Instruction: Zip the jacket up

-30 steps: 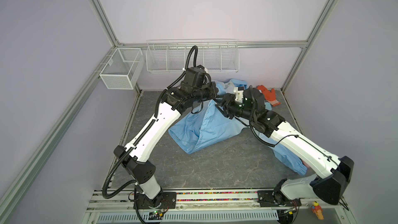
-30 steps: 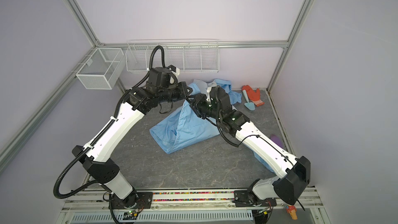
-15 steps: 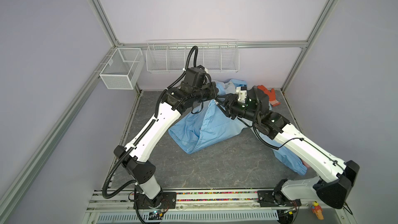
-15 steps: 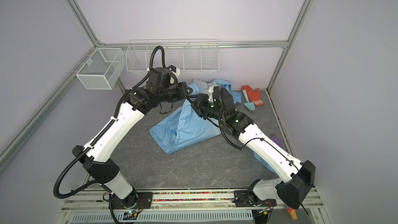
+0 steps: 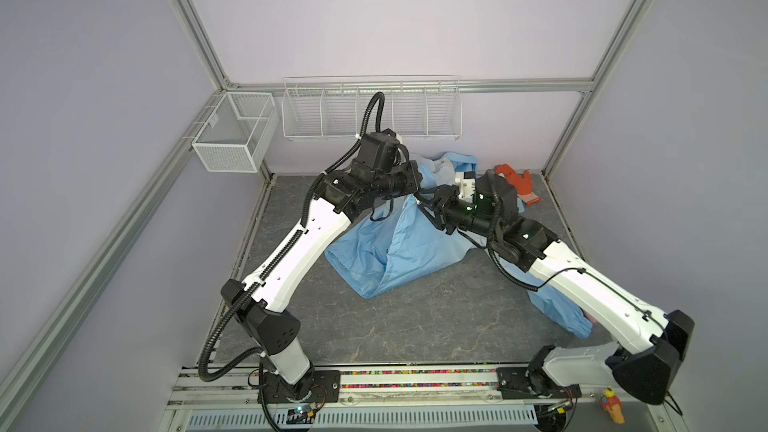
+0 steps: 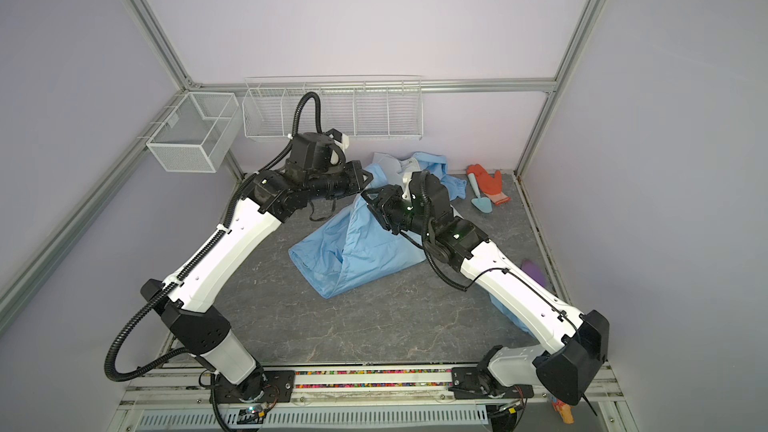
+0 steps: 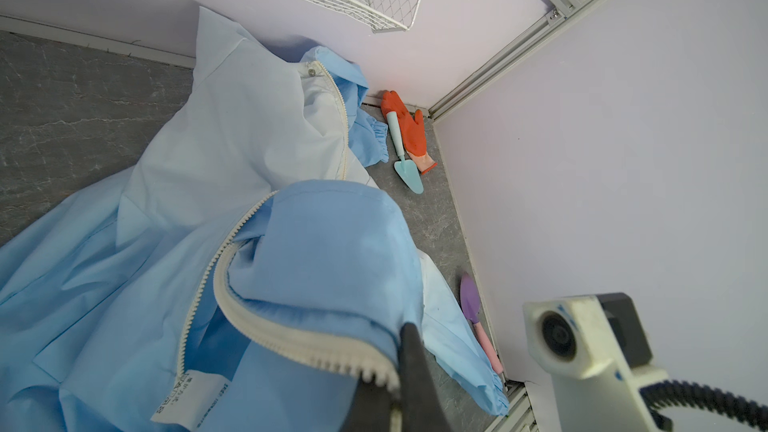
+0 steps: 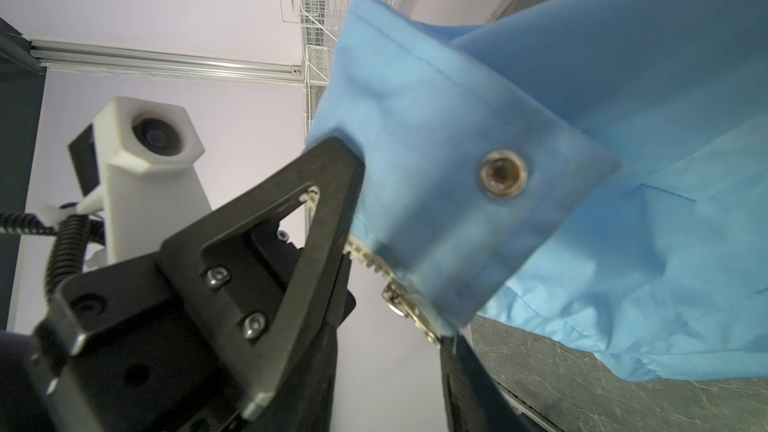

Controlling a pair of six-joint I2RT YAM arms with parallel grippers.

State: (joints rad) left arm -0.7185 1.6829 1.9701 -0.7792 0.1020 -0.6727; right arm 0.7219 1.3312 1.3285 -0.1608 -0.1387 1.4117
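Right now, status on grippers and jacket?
Left gripper shut on white zipper edge of light-blue thin jacket, lifted. Right gripper open beside metal zipper pull. Orange glove far corner, clear.

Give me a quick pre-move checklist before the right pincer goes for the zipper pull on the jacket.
1. Left pincer shut on the jacket at its zipper teeth: ok.
2. Held corner raised off the table: ok.
3. Zipper pull exposed under the held corner: ok.
4. Right pincer gripping the pull: not yet; both fingers show, apart, right by it.
5. Second row of teeth brought alongside the held row: not ok; it lies apart on the whitish lining.
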